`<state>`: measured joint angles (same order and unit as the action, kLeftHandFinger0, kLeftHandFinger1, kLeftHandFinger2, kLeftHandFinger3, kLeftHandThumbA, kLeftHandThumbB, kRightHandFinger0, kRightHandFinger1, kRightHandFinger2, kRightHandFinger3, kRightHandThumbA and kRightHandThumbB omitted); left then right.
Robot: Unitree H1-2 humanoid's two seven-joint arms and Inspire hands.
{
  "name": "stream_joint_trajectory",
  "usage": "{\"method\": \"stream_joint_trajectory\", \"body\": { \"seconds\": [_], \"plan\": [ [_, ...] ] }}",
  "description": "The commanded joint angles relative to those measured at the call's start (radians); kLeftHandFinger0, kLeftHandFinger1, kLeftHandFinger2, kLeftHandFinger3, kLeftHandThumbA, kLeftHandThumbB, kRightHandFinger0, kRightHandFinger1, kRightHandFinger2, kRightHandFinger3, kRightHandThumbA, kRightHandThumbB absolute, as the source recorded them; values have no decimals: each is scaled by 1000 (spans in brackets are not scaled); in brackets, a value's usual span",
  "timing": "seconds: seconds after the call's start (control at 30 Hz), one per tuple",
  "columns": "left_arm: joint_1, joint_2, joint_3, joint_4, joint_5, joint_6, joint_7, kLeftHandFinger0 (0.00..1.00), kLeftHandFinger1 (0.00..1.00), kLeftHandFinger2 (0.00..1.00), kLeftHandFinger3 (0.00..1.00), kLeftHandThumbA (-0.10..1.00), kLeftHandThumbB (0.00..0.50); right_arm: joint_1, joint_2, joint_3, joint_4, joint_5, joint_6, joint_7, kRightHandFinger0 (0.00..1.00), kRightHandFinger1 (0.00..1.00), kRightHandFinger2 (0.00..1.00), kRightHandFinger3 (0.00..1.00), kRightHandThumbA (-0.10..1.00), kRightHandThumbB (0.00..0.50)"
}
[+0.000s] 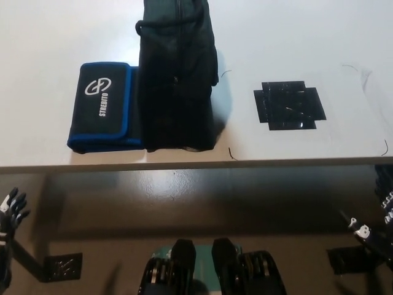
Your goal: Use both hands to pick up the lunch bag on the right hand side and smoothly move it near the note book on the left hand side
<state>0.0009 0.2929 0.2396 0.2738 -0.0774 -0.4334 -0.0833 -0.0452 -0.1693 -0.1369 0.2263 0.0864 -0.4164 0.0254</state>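
On the white surface [73, 24] the black lunch bag [177, 80] stands just beside the blue-edged notebook [103, 106], touching its right side, its long axis running away from the robot. Both hands sit low, below the near edge and well apart from the bag. The black left hand [11, 209] at the lower left holds nothing, fingers spread. The black right hand [385, 203] is cut off by the right border, so I cannot tell how its fingers stand. From either hand the bag lies up and inward; neither looks clearly nearer. To the bag's right, a patch of black tape [289, 104] marks the surface. The move looks done.
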Motion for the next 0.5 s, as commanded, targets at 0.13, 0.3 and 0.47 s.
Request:
{"method": "stream_joint_trajectory", "body": {
  "seconds": [0.13,0.3,0.47],
  "plan": [
    [3,-10,38,-5,-10,-37,-25,1000,1000,1000,1000,1000,280,1,7,-14,-23,23,-54,28,1000,1000,1000,1000,1000,215],
    [11,-19,54,0,5,-37,-18,1000,1000,1000,1000,1000,269,1,1,-20,-8,24,-54,47,1000,1000,1000,1000,1000,189],
    [11,-29,67,2,5,-37,-22,1000,1000,1000,1000,1000,270,-7,1,-27,13,19,-54,56,1000,1000,1000,1000,1000,179]
  ]
}}
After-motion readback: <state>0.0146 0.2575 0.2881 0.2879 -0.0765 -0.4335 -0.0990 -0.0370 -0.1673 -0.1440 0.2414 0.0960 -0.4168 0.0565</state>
